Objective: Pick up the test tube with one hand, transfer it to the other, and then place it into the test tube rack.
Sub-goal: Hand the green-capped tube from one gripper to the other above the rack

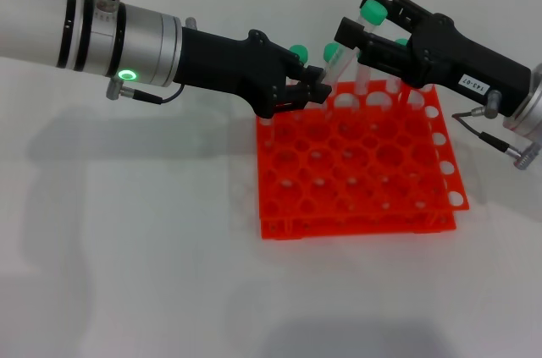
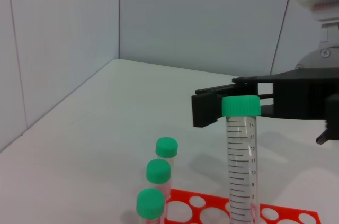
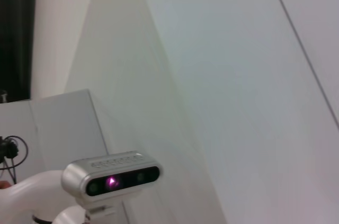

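Observation:
The orange test tube rack [image 1: 356,163] lies on the white table in the head view. My right gripper [image 1: 357,13], the one with the white label, is open at the green-capped test tube's cap. My left gripper holds the tube at a slant over the rack's far edge. In the left wrist view the tube [image 2: 241,166] is held above the rack [image 2: 220,200], and the right gripper [image 2: 204,108] is at its cap. My left gripper [image 1: 320,85], on the green-ringed arm, is closed on the tube at the rack's far left corner.
Other green-capped tubes [image 1: 298,53] [image 1: 334,53] stand in the rack's far row, close to both grippers; three show in the left wrist view [image 2: 158,171]. A cable [image 1: 483,134] hangs from the right cuff. The right wrist view shows mostly the wall and my left wrist camera [image 3: 111,173].

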Available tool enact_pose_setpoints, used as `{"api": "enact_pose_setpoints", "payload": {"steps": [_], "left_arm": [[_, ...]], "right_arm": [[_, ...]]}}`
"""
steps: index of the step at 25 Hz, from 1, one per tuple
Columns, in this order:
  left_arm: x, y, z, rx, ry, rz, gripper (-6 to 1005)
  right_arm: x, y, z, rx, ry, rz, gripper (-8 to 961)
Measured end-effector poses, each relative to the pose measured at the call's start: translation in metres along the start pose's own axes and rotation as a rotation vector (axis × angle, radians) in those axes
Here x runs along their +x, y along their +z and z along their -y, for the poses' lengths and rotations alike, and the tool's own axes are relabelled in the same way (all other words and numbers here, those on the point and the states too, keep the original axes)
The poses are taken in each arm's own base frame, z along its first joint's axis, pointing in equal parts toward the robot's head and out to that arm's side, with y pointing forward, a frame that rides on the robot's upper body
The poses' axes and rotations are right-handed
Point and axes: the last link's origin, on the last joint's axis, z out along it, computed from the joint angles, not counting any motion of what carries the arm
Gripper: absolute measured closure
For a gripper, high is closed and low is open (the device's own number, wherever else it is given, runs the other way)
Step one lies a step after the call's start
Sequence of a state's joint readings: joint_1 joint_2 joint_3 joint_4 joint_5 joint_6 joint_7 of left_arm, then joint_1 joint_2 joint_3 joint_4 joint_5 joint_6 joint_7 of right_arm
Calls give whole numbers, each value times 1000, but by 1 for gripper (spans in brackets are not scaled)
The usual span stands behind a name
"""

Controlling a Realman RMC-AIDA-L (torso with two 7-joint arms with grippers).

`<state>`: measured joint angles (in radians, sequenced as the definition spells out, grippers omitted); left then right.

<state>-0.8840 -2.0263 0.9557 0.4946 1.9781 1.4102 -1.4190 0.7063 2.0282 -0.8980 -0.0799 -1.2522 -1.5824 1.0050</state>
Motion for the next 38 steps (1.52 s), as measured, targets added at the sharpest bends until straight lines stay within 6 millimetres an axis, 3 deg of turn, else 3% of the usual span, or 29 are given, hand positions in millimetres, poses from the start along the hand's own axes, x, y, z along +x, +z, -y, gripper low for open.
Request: {"api": "enact_pose_setpoints", "payload": {"steps": [24, 30, 35, 38], "left_arm": [[0, 0, 0, 3, 9, -5, 808], [1, 1, 0, 0, 13, -5, 809], [1, 2, -1, -1, 15, -3, 808], [1, 2, 0, 2, 15, -3, 809]], "right_arm": [[-2, -3, 6, 40, -9, 10, 150], [-2, -3, 6, 41, -10, 9, 329], [-2, -2, 6, 42, -10, 8, 562], [-2, -2, 6, 41, -11, 7, 643]]}}
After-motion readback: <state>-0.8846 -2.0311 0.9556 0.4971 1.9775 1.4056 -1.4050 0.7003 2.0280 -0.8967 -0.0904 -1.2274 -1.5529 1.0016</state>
